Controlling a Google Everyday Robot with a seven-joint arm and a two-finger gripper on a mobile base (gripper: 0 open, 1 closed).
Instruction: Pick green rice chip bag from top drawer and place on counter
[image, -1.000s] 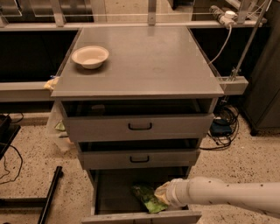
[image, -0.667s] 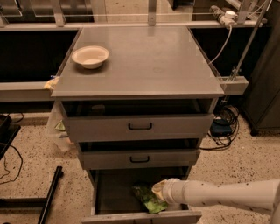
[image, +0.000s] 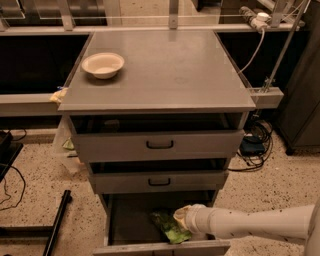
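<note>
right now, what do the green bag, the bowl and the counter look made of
Green rice chip bag: likely thin foil or plastic film, with crinkled folds and pale sheen. White bowl: matte off-white, possibly paper or plastic; cannot tell. Counter: smooth matte grey slab, maybe laminate or painted metal. The gripper is in the lowest open drawer, at the bag.

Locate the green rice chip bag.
In the camera view, the green rice chip bag lies in the open bottom drawer, the gripper at its right edge.

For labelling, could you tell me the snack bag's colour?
Lime-green snack bag, camera view; gripper at it in lowest drawer.
</note>
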